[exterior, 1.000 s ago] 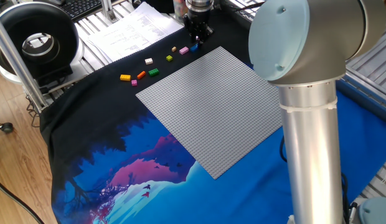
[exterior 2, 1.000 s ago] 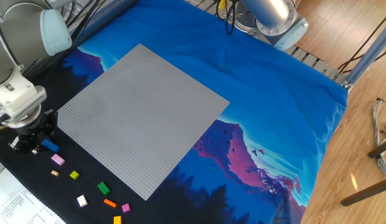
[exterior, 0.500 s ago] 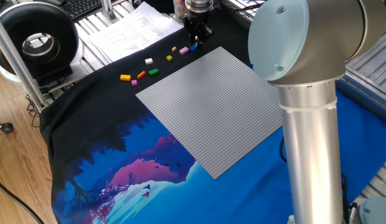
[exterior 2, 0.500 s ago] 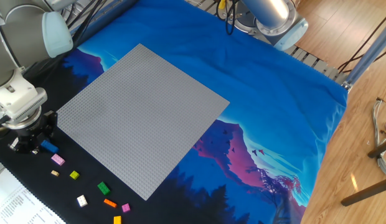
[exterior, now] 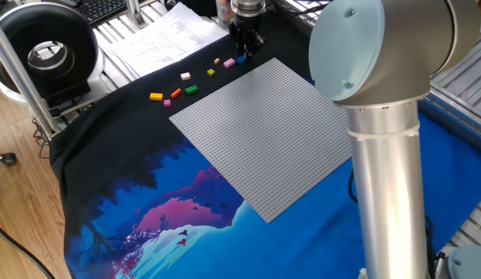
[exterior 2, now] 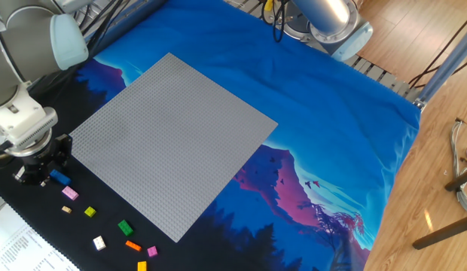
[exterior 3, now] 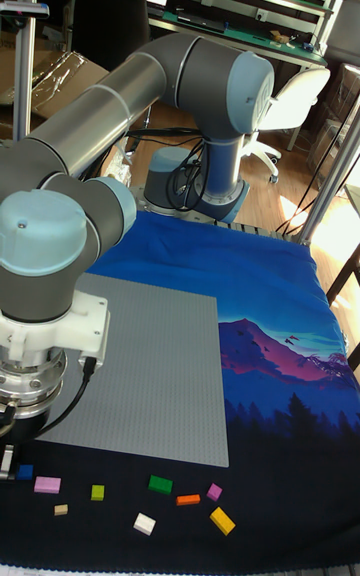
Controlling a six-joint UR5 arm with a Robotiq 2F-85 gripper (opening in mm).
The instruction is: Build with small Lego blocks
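Nothing has shifted much since a second ago: the gripper still sits low over the blue brick, just off the baseplate's corner, perhaps a shade higher in one fixed view. Its fingers straddle or touch the brick's end, but whether they are spread or pinching it cannot be told; the tall view cuts them off at the frame edge.

Other bricks lie in a loose row on the black cloth along the baseplate's edge: pink, tan, yellow-green, green, white, orange, a second pink and yellow. None rests on the baseplate. Printed sheets lie just beyond the row, leaving a narrow strip; the baseplate and the blue cloth past it are open.
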